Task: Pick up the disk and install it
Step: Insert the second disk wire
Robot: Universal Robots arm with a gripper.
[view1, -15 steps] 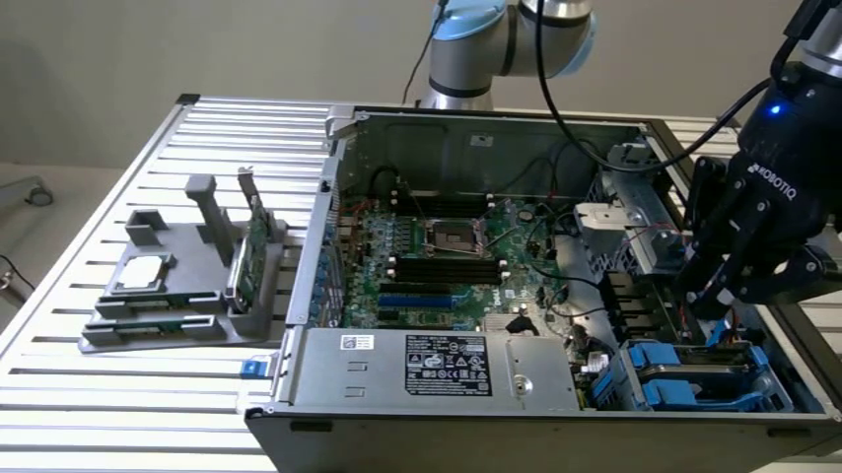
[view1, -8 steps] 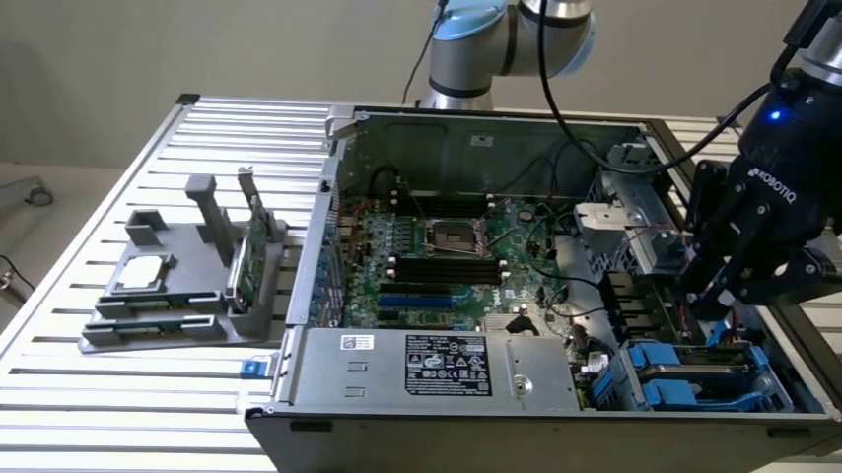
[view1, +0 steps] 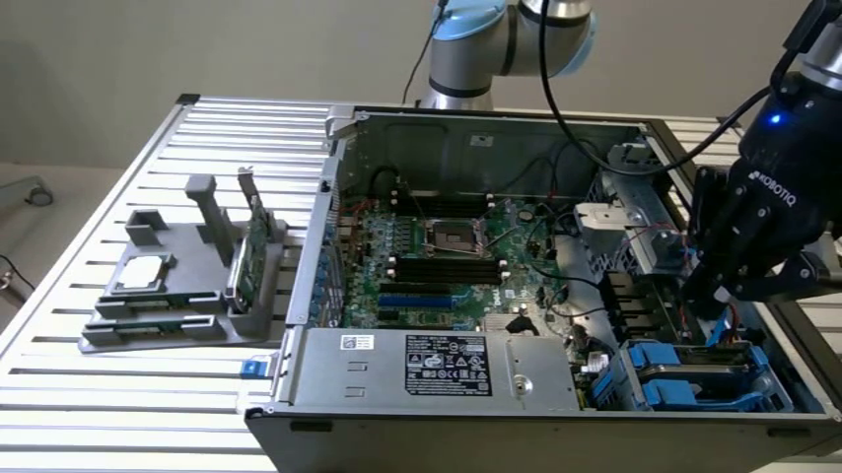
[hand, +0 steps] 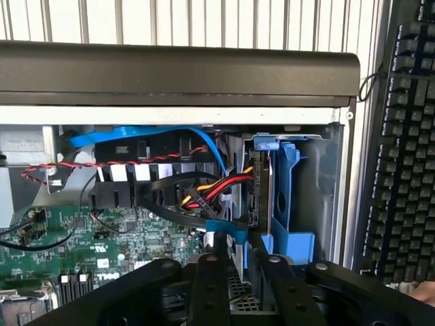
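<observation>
inside case, end effector (hand: 234, 272) half hides the disk (hand: 234, 246).

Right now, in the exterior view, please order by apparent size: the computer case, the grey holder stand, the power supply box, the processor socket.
1. Computer case
2. Power supply box
3. Grey holder stand, close to the power supply box, so this order is unsure
4. Processor socket, clearly smallest

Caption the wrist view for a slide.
Black gripper over a blue plastic drive frame inside the open computer case, beside red, yellow and black cables.
</observation>
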